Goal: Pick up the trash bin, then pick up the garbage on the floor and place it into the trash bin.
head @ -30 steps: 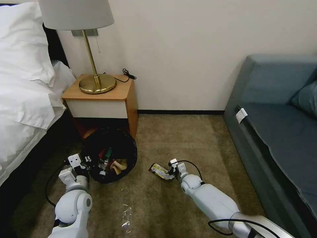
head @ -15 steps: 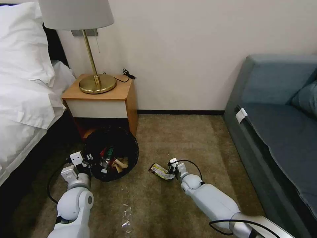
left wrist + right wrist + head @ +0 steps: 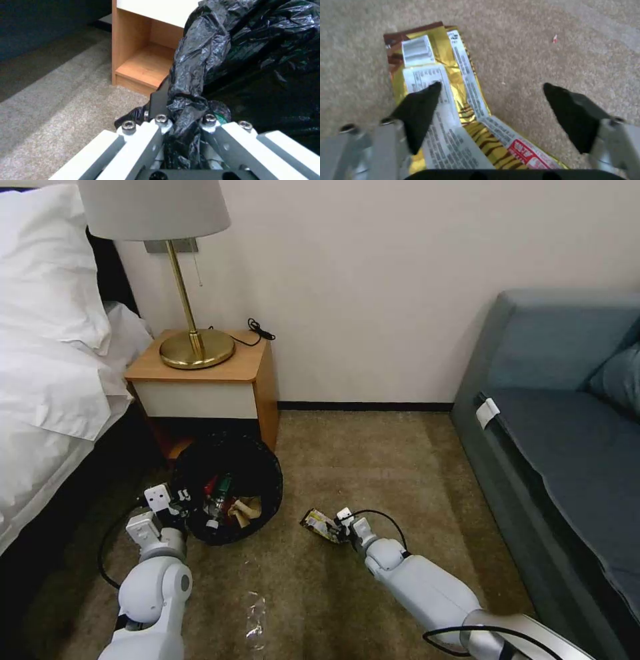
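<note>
The trash bin [image 3: 263,473], lined with a black bag, is held up tilted by my left gripper in front of the nightstand. Inside it lie several pieces of garbage [image 3: 230,507]: a green-labelled bottle, a red wrapper and brown paper. My left gripper [image 3: 177,501] is shut on the bin's near-left rim; the left wrist view shows the black bag [image 3: 200,57] bunched between that gripper's [image 3: 185,112] fingers. A flat gold-and-dark wrapper [image 3: 317,523] lies on the carpet. My right gripper [image 3: 340,525] hangs open just over it, one fingertip [image 3: 423,102] above the wrapper [image 3: 430,62] and the other above bare carpet.
A wooden nightstand [image 3: 207,380] with a brass lamp [image 3: 193,347] stands behind the bin, and a bed [image 3: 47,380] is at the left. A blue-grey sofa [image 3: 567,447] runs along the right. A pale shiny strip [image 3: 255,620] lies on the carpet between my arms.
The bin has shifted a little to the right and away with my left gripper. My right gripper has slid slightly left and nearer over the wrapper.
</note>
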Motion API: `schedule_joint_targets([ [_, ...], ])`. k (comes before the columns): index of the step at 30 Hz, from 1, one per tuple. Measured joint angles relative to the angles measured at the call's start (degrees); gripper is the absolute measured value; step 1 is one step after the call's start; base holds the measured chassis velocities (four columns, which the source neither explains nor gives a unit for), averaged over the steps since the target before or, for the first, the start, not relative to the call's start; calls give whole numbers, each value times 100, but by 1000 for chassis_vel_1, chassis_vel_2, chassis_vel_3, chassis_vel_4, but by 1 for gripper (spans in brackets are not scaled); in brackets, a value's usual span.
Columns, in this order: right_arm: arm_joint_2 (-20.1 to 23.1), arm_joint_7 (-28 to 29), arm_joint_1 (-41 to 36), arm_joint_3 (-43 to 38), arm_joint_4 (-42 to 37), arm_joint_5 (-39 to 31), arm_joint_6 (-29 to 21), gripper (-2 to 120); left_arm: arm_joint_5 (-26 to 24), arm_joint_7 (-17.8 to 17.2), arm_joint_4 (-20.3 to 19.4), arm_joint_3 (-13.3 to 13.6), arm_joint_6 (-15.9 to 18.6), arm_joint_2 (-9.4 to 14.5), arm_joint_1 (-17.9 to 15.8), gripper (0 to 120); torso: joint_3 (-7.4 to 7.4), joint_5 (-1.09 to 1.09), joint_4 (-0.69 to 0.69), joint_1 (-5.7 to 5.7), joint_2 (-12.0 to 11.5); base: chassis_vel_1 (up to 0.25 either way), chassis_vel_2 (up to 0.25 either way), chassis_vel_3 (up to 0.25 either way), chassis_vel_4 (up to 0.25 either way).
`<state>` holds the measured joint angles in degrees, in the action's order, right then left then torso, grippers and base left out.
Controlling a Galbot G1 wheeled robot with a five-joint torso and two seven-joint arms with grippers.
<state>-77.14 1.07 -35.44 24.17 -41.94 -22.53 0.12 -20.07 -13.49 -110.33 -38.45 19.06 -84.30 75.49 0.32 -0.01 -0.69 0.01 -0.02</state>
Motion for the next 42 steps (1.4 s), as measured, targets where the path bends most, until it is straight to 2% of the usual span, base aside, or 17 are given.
schedule_joint_targets([
  [4,-21,-15,23,0,82,8,25,92,0,-1,-26,-8,3,1,18,3,0,1,0,0,0,0,0,0,0],
  [6,-58,-31,48,-6,226,16,54,100,0,-4,-39,-19,4,-5,50,3,0,0,0,0,0,0,0,0,0],
  [21,-151,-108,65,-46,617,-3,173,99,-12,18,-84,-127,-20,-55,128,3,0,1,1,0,0,0,0,0,0],
  [24,-147,-133,56,-65,638,-50,215,92,-18,21,-85,-142,-22,-54,130,3,0,1,1,0,0,0,0,0,0],
  [26,-142,-168,25,-105,641,-69,257,80,-27,23,-93,-146,-22,-48,122,3,-1,2,1,0,0,0,0,0,0],
  [29,-137,-172,10,-117,645,-70,268,76,-31,23,-93,-148,-22,-47,109,3,-1,2,1,0,0,0,0,0,0],
  [31,-126,-170,3,-133,651,-70,274,63,-34,22,-93,-147,-22,-52,83,3,-1,2,1,0,0,0,0,0,0],
  [33,-124,-165,5,-141,653,-70,274,60,-34,21,-93,-146,-22,-53,80,3,-1,2,2,0,0,0,0,0,0],
  [34,-123,-153,16,-150,656,-70,273,51,-34,21,-92,-143,-22,-54,74,3,-1,0,1,0,0,0,0,0,0],
  [36,-122,-146,24,-157,657,-70,270,48,-34,20,-91,-144,-22,-54,72,3,0,0,1,0,0,0,0,0,0],
  [38,-121,-129,40,-170,664,-72,254,38,-41,20,-89,-157,-22,-52,72,3,0,-1,0,0,0,0,0,0,0],
  [40,-121,-124,42,-174,664,-72,252,34,-42,20,-88,-163,-22,-49,73,3,0,-1,0,0,0,0,0,0,0],
  [42,-122,-112,42,-179,664,-72,247,23,-50,20,-85,-181,-22,-44,81,3,1,-1,0,0,0,0,0,0,0],
])
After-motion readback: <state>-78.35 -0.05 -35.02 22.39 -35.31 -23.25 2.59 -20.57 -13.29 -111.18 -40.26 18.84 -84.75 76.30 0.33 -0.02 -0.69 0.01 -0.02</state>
